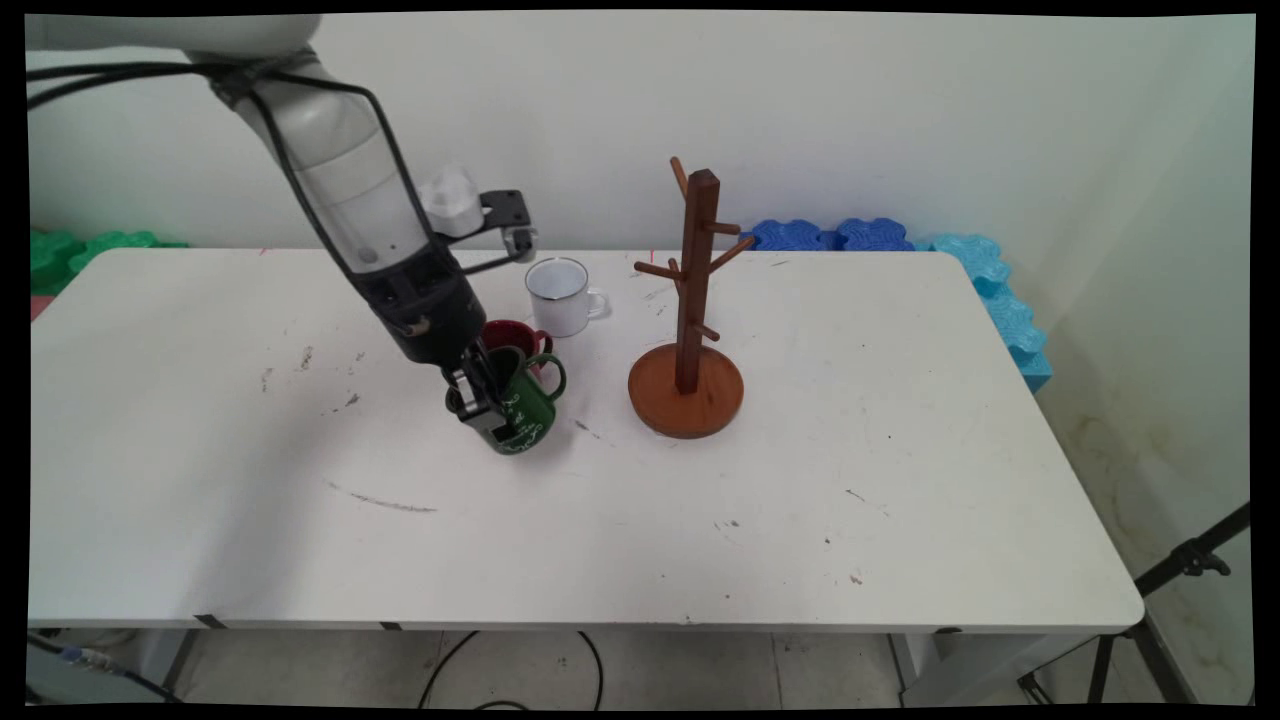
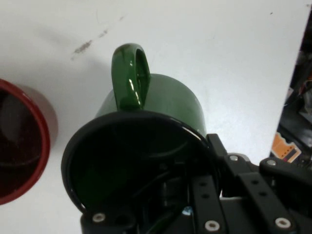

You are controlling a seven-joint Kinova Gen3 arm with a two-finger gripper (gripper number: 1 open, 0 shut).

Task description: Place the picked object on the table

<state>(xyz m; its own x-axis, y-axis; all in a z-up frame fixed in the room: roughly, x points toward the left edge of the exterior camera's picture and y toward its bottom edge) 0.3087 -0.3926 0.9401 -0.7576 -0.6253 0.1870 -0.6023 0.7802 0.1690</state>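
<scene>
My gripper [image 1: 482,400] is shut on the rim of a dark green mug [image 1: 528,405], with one finger inside the cup and the other outside its wall. The mug leans over, its handle pointing towards the wooden mug tree [image 1: 688,330]. Whether its base still touches the table I cannot tell. In the hand view the green mug [image 2: 161,102] fills the middle, its handle at the top, and the gripper [image 2: 195,163] clamps its wall at the right. A dark red mug [image 1: 510,335] stands just behind the green one and shows at the left edge of the hand view [image 2: 22,146].
A white enamel mug [image 1: 560,295] stands further back, beside the red one. The mug tree, with several bare pegs on a round base, stands to the right of the mugs. Blue foam blocks [image 1: 880,238] and green ones [image 1: 70,252] lie along the wall.
</scene>
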